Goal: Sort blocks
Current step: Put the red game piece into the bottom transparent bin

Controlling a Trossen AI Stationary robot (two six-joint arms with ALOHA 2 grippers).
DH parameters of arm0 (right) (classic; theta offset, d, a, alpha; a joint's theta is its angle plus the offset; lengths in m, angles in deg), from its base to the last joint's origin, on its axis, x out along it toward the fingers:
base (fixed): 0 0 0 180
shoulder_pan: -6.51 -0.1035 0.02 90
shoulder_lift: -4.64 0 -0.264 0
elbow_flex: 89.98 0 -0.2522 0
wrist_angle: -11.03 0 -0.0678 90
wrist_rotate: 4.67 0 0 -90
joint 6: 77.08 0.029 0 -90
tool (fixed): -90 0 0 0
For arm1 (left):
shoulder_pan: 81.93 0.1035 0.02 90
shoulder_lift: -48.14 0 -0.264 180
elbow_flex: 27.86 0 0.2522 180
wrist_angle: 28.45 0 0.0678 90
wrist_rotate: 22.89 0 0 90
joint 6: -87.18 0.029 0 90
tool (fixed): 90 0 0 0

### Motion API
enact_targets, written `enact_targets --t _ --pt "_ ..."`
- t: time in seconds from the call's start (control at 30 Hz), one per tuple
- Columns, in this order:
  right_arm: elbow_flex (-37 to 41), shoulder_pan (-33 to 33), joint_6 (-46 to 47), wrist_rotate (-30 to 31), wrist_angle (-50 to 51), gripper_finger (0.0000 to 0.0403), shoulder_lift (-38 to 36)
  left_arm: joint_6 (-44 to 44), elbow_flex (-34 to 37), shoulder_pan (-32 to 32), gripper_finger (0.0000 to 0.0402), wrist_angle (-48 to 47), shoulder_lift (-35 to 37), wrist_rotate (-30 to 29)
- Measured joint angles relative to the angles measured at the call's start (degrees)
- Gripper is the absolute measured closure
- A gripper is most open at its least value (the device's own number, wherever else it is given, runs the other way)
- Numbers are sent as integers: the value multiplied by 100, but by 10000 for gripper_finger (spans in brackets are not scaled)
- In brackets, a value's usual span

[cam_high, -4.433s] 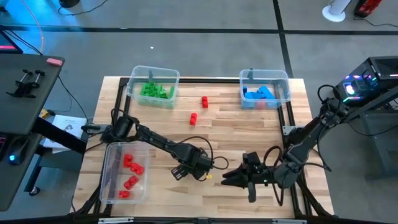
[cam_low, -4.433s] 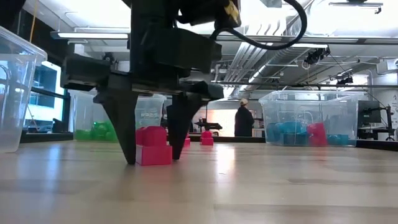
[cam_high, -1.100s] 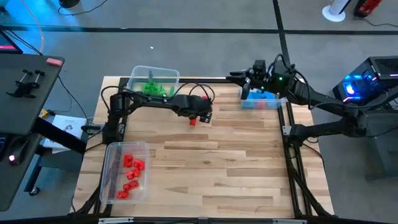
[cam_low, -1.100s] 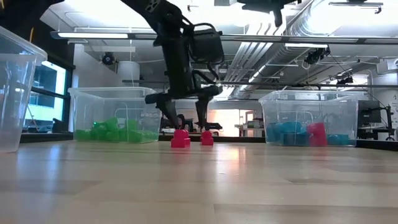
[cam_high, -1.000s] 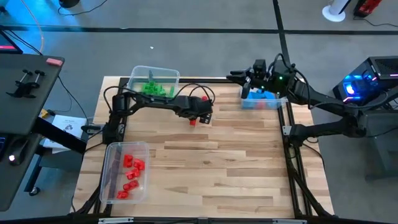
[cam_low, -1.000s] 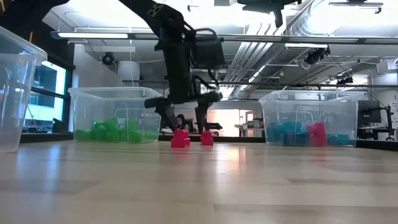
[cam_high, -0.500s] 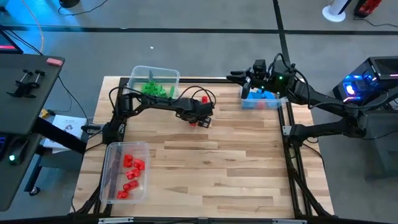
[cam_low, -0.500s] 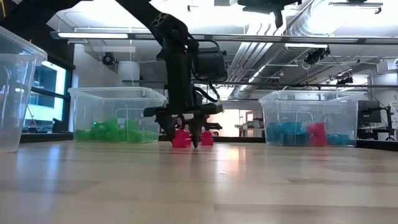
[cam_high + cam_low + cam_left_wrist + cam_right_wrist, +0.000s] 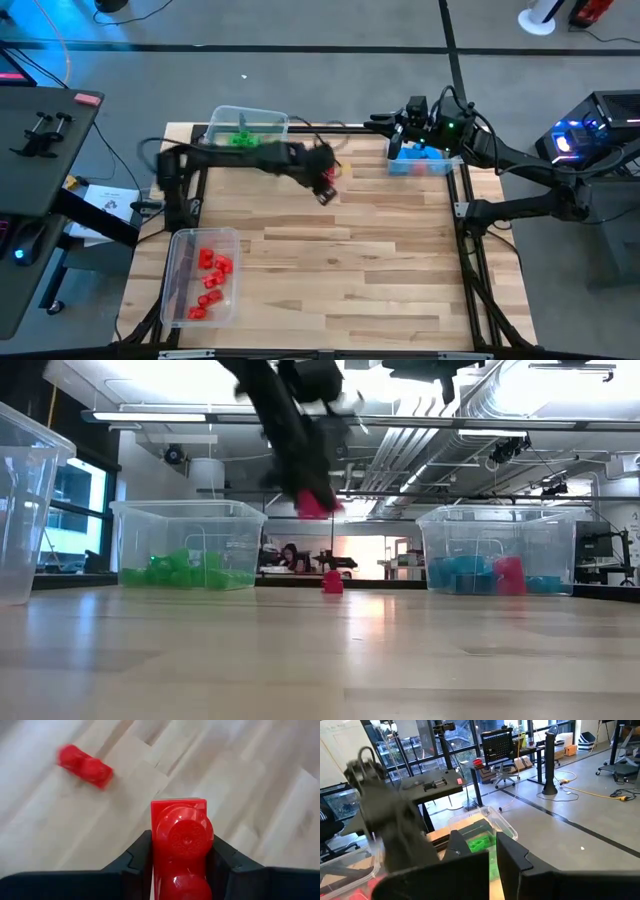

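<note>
My left gripper (image 9: 324, 186) is shut on a red block (image 9: 182, 845) and holds it well above the table, left of the middle at the far side; it shows blurred in the low view (image 9: 313, 505). A second red block (image 9: 84, 766) lies on the table beyond it (image 9: 332, 582). My right gripper (image 9: 383, 121) hangs high over the left end of the blue bin (image 9: 427, 150), shut and empty (image 9: 493, 857). My left gripper pinches the red block by two opposite sides (image 9: 155, 845) between its two fingers. The fingers (image 9: 137, 857) come from above, slanting down. The block is lifted clear of the table, with a round stud (image 9: 186, 837) facing the wrist camera.
A clear bin with green blocks (image 9: 247, 135) stands at the far left, the bin with blue blocks at the far right, and a bin with red blocks (image 9: 205, 275) at the near left edge. The wooden table top (image 9: 360, 270) spreads between them.
My left gripper has come down with its fingers on either side of the red block, shut on it and then risen fast, lifting the block clear of the table. The second red block has stayed where it was.
</note>
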Motion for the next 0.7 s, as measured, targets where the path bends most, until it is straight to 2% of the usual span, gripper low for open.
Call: enact_targets --t 0.13,0.23,0.43,0.57,0.7 --pt "0 0 -8 1 -2 403 0 606 11 -156 302 -1076 1150 471" --pt "0 0 -88 -7 0 403 1 412 4 -502 290 -2238 1955 795" --pt "0 0 -152 -58 56 403 2 -1626 7 -1894 288 -3879 2919 1342" --pt "0 1 -152 -60 125 403 2 -3165 7 -2979 288 -4091 3104 1484" --pt "0 0 -155 -61 204 403 2 -4216 53 -3753 282 -4260 3043 1504"
